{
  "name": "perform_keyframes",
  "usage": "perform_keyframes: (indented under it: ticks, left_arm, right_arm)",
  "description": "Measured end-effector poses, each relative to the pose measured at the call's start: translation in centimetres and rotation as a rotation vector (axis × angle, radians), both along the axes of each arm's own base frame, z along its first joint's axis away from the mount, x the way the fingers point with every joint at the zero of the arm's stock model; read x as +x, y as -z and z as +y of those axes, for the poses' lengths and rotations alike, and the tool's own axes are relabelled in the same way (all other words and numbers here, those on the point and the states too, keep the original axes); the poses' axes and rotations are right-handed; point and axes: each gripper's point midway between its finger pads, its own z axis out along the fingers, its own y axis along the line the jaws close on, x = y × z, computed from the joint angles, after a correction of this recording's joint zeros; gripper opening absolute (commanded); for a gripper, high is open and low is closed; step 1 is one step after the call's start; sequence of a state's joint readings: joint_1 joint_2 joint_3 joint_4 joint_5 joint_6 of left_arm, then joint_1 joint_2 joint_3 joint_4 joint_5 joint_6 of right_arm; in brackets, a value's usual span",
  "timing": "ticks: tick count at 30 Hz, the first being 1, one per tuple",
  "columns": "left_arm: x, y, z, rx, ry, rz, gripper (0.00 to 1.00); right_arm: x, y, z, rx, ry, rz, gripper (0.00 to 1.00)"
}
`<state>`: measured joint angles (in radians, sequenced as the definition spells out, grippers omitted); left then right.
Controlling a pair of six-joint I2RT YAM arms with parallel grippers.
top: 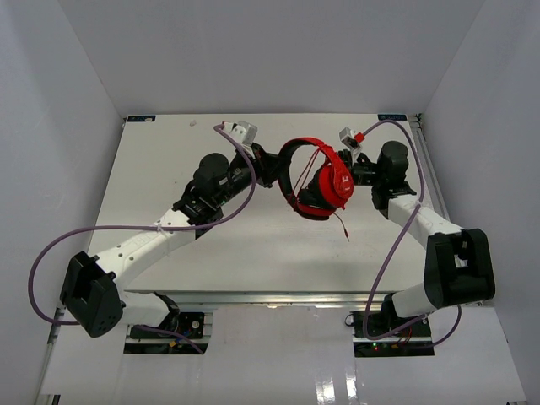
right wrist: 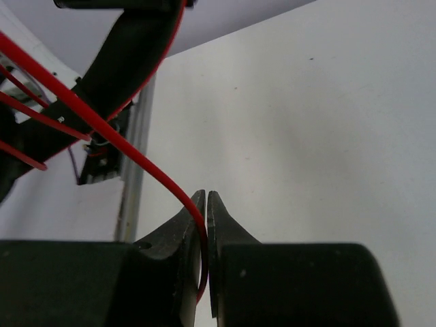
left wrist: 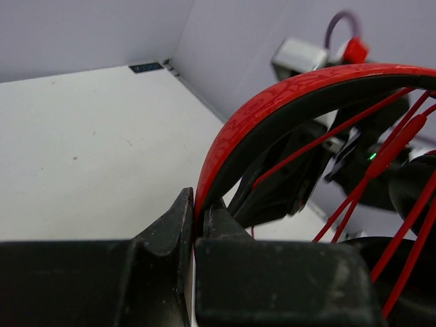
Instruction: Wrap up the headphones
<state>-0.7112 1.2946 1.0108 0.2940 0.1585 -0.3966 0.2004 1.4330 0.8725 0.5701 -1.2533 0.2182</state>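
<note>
The red headphones (top: pixel 325 179) hang in the air between the two arms above the table's back half. My left gripper (top: pixel 268 167) is shut on the red-black headband (left wrist: pixel 286 102), gripping its middle between the jaws. My right gripper (top: pixel 353 173) is shut on the thin red cord (right wrist: pixel 102 129), which runs from the upper left into the closed jaws. Several turns of cord cross the ear cups (left wrist: pixel 402 143). A loose cord end (top: pixel 342 226) dangles below the cups.
The white table (top: pixel 253 245) has grey walls on three sides. Purple arm cables (top: pixel 51 245) loop at the left, and another cable (top: pixel 396 236) at the right. A metal rail (right wrist: pixel 133 170) runs along the table's right edge.
</note>
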Motion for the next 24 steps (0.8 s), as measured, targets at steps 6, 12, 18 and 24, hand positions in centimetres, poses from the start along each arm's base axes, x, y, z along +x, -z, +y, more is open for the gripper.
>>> perform_keyframes:
  ticks: [6, 12, 18, 24]
  left_arm:
    - [1.2, -5.5, 0.0, -0.207, -0.106, -0.018, 0.0]
    - [3.5, -8.9, 1.9, -0.35, -0.307, -0.021, 0.0]
    - [7.0, -6.6, 4.7, -0.328, -0.576, 0.04, 0.0]
    - [10.6, -1.7, 5.8, -0.138, -0.784, 0.08, 0.0]
  right_arm:
    - [-2.0, 0.9, 1.2, 0.069, -0.067, 0.182, 0.11]
    - [-3.5, 0.9, 1.7, 0.09, -0.102, 0.251, 0.08]
    - [-4.5, -0.2, 1.7, 0.086, -0.057, 0.176, 0.08]
    - [-4.4, -2.3, 3.8, -0.018, 0.079, -0.091, 0.08]
